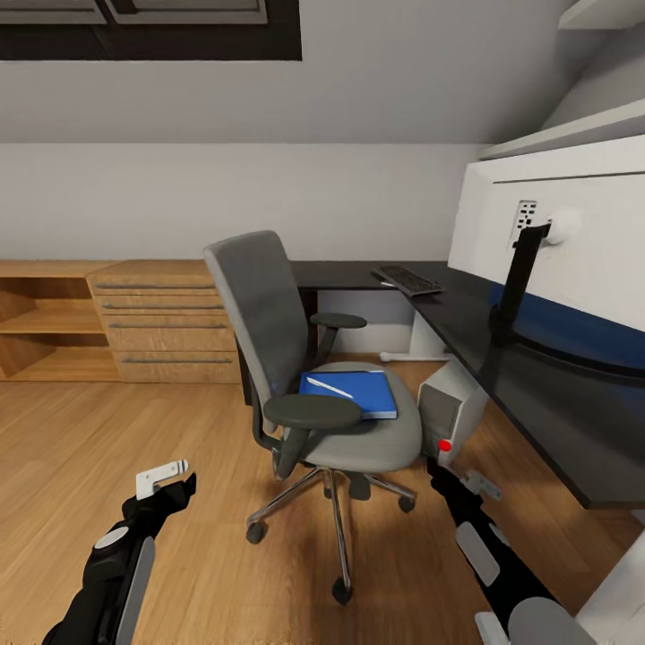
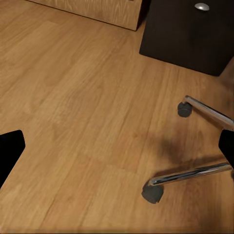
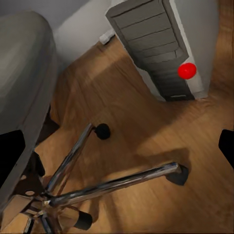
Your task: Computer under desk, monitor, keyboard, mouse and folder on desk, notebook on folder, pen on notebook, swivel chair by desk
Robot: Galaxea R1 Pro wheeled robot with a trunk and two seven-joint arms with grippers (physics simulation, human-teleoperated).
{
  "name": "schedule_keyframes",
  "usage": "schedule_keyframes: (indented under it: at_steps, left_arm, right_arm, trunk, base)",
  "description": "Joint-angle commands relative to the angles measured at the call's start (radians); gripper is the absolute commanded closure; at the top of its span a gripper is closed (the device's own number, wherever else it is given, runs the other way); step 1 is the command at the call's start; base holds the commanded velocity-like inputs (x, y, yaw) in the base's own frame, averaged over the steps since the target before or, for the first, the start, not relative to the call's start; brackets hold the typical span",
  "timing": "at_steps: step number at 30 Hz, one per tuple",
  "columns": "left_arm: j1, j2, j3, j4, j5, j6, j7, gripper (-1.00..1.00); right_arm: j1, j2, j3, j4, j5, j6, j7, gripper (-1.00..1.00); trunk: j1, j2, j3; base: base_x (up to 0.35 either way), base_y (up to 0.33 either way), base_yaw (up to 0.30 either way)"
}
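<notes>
The grey swivel chair (image 1: 269,313) stands in front of the black desk (image 1: 537,403), its back turned to the left. On its seat lies the blue folder (image 1: 363,394), and the pale pen (image 1: 330,387) rests on top of it. The keyboard (image 1: 408,279) is on the desk's far end, and the monitor (image 1: 573,242) stands on the desk at right, seen from behind. The computer (image 1: 452,408) (image 3: 161,48) sits under the desk. Low over the floor left of the chair, my left gripper (image 1: 166,475) (image 2: 117,151) is open. Near the computer's front, my right gripper (image 1: 466,484) (image 3: 117,151) is open. The notebook and mouse are out of view.
A light-wood drawer chest (image 1: 166,322) and open shelves (image 1: 45,322) line the back wall at left. The chair's chrome spokes (image 2: 195,173) (image 3: 112,183) spread over the wood floor. A black drawer unit (image 2: 190,34) stands behind them. Open floor lies to the left.
</notes>
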Motion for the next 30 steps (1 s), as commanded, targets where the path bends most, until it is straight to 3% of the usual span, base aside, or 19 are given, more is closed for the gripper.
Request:
schedule_keyframes:
  at_steps: [1,4,5,9,11,15,19,23,30]
  left_arm:
    - [-0.001,-0.001,0.0,-0.001,0.002,0.004,0.002,-1.0]
    - [-0.001,-0.001,-0.001,0.0,0.001,0.001,0.002,-1.0]
    - [-0.001,-0.001,-0.001,0.001,0.0,-0.001,0.002,-1.0]
    - [-0.001,-0.001,-0.002,0.002,-0.001,-0.003,0.002,-1.0]
    - [-0.001,-0.001,-0.002,0.002,-0.002,-0.004,0.002,-1.0]
    - [-0.001,-0.001,-0.002,0.002,-0.005,-0.006,0.001,-1.0]
    - [-0.001,-0.007,-0.008,-0.002,-0.012,0.0,0.006,-1.0]
    - [0.0,-0.026,0.008,-0.018,-0.013,-0.007,0.009,-1.0]
    - [-0.001,-0.02,0.048,-0.031,0.005,-0.009,0.007,-1.0]
  right_arm:
    - [0.0,-0.008,0.001,-0.008,-0.031,0.012,0.004,-1.0]
    - [0.0,-0.028,0.001,-0.034,-0.086,0.045,0.004,-1.0]
    - [0.0,-0.039,0.0,-0.049,-0.123,0.058,0.004,-1.0]
    - [-0.001,-0.051,-0.007,-0.067,-0.199,0.071,0.004,-1.0]
    - [-0.001,-0.057,-0.014,-0.074,-0.266,0.075,0.004,-1.0]
    - [-0.001,-0.054,-0.011,-0.073,-0.291,0.058,0.005,-1.0]
    - [0.002,-0.054,-0.005,-0.083,-0.289,0.04,0.006,-1.0]
    - [0.0,-0.045,0.01,-0.079,-0.268,0.03,0.006,-1.0]
    - [0.0,-0.045,-0.01,-0.074,-0.273,0.04,0.005,-1.0]
  trunk:
    - [0.0,-0.001,-0.005]
    - [0.0,-0.001,-0.005]
    - [0.0,-0.001,-0.005]
    - [0.0,-0.001,-0.005]
    - [0.0,-0.001,-0.005]
    - [0.0,-0.001,-0.005]
    - [0.0,-0.001,-0.005]
    - [0.0,-0.001,-0.005]
    - [0.0,-0.001,-0.005]
  base:
    - [0.0,0.0,0.0]
    - [0.0,0.0,0.0]
    - [0.0,0.0,0.0]
    - [0.0,0.0,0.0]
    - [0.0,0.0,0.0]
    - [0.087,0.0,0.0]
    - [0.18,0.0,0.0]
    - [0.037,0.0,0.0]
    - [0.088,0.0,0.0]
